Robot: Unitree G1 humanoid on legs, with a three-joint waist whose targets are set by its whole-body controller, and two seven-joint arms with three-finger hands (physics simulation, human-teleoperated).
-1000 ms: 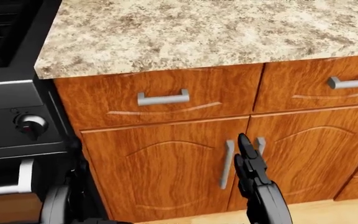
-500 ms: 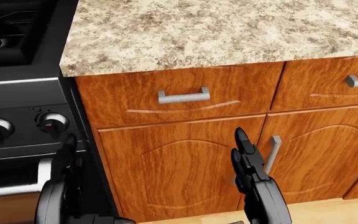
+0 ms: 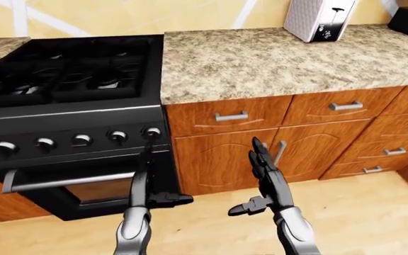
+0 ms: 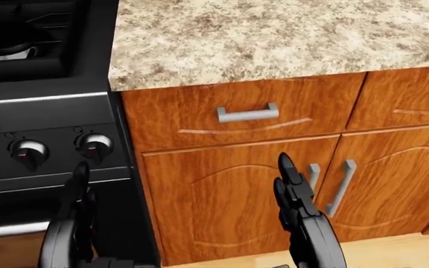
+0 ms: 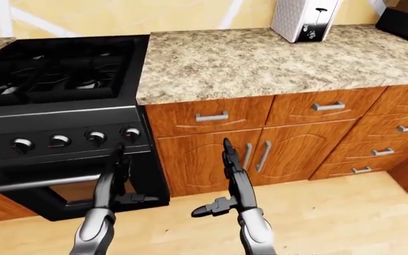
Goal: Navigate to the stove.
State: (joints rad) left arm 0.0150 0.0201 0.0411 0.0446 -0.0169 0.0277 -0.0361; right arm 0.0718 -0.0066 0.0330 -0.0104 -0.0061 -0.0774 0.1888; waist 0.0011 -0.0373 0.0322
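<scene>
Shifted rightward across the head view since a second ago: counter edge, drawer handle and stove knobs all slid right, so camera moved left toward the stove, things themselves unmoved

Stove now at upper left of the left-eye view, black, burner grates on top, row of knobs along its face, oven door handle lower down

Left hand raised just before the stove's right edge, below the rightmost knob, fingers straight and spread open, thumb pointing right, gripping nothing

Right hand level with it and well apart, to the right, held before the cupboard doors, fingers extended upward, thumb sticking out left, open and empty

Above and beyond the right hand: speckled stone counter, with wooden drawers just under its edge, each with a grey bar handle

Far above and right of the right hand: white toaster upright on the counter near the wall

Below both hands: pale wooden floor
</scene>
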